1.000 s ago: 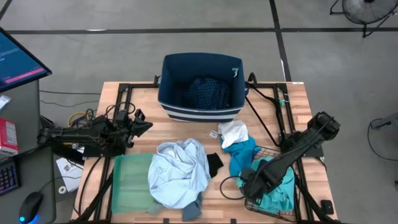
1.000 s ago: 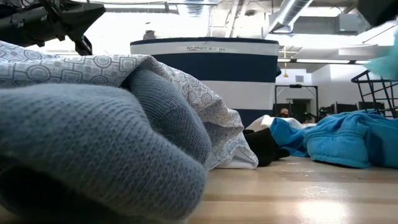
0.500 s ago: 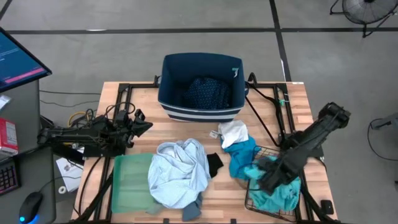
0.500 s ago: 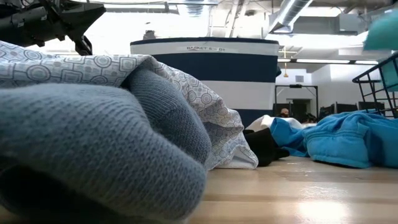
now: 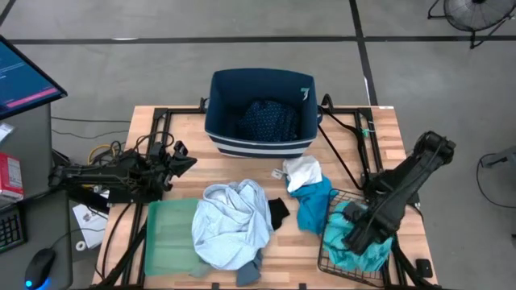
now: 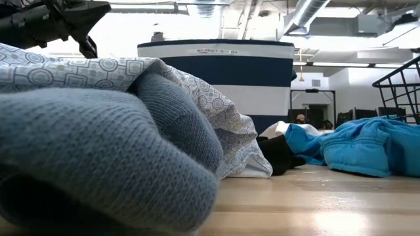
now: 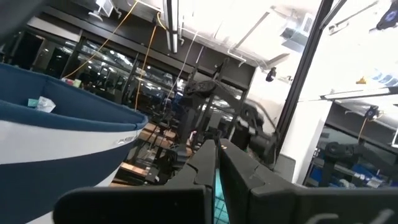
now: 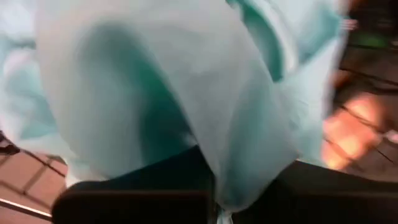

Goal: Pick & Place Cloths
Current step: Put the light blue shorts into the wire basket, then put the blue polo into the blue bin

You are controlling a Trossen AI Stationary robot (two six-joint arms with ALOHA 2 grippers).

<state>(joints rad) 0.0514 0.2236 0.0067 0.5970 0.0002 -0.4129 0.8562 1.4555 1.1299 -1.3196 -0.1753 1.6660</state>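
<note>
A turquoise cloth (image 5: 364, 242) lies bunched in a black wire basket (image 5: 324, 259) at the near right, and my right gripper (image 5: 352, 240) is shut on it. On the table lie a bright blue cloth (image 5: 314, 203), a white cloth (image 5: 304, 171), a small black cloth (image 5: 278, 211) and a pale blue-white shirt (image 5: 234, 221). The shirt partly covers a grey-blue cloth (image 5: 250, 272). A navy dotted cloth (image 5: 270, 121) lies inside the navy bin (image 5: 222, 109). My left gripper (image 5: 189, 159) waits shut above the table's left side. My right gripper pinches a fold of the turquoise cloth (image 8: 219, 186) between its two fingers. The arm slants down from the far right. The cloth bulges over the fingers (image 8: 137, 193) and hides their tips. The rest of the cloth lies slack in the wire basket.
A pale green tray (image 5: 165, 238) lies at the near left, partly under the shirt. The navy bin with white stripes (image 6: 216, 78) stands at the far middle. Cables run along the table's right and left sides. Bare wood shows between the bin and the left arm.
My right gripper has gone toward the table's right edge, from beside the basket's left rim to over the basket. The turquoise cloth has shifted with it and now bunches higher in the basket's middle.
</note>
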